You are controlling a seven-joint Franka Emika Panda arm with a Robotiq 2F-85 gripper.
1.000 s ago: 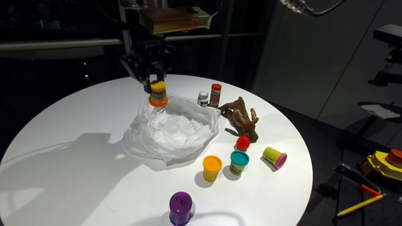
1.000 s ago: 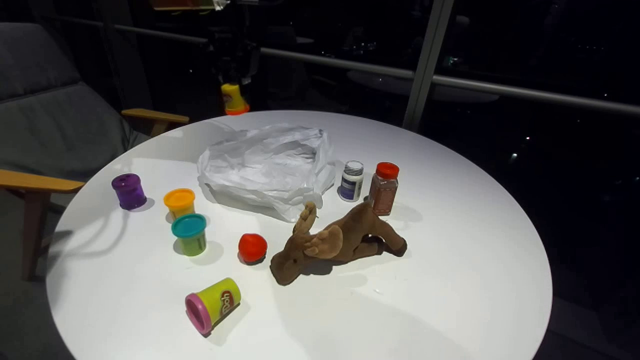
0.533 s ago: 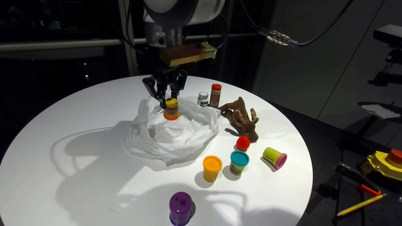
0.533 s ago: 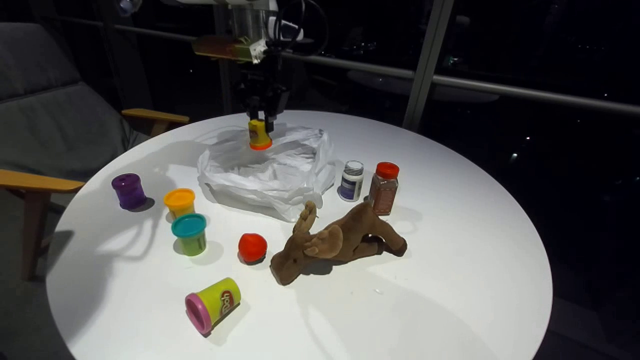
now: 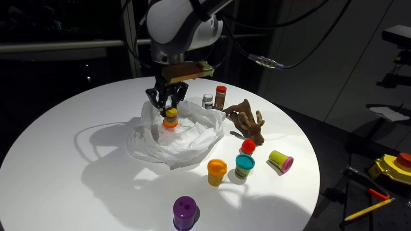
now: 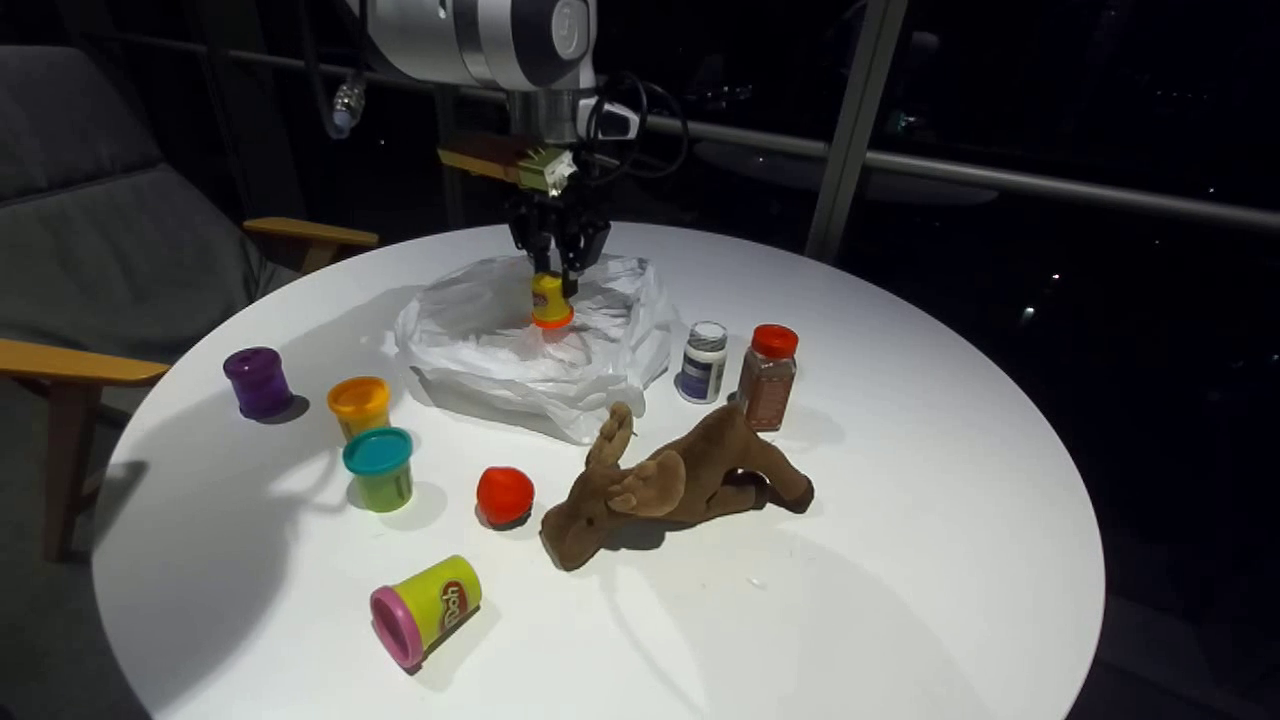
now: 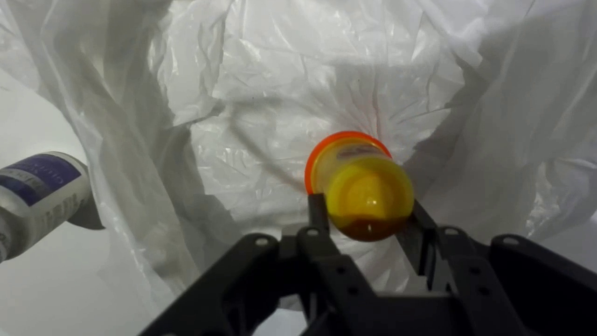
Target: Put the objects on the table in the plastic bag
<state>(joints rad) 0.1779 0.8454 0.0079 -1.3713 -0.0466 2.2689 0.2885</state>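
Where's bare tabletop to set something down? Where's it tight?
In an exterior view, the white table is bare left of the plastic bag, and between the antlered toy and right rim. Crowded: right of the bag, among toy, red ball, orange tub, teal-lidded tub.

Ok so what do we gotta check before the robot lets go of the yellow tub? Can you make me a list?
1. The gripper has the yellow tub: ok, squeezed from both sides.
2. The bag is open: ok, its mouth gapes wide.
3. The tub is inside the bag's rim: ok, plastic shows on both sides of it in the wrist view.
4. The tub is touching the bag's bottom: cannot tell.
5. The white bottle and red-capped bottle are out of the way: ok, both stand outside the bag.
6. Nothing else needs packing: not ok, the purple tub, orange tub and moose, for example, are on the table.
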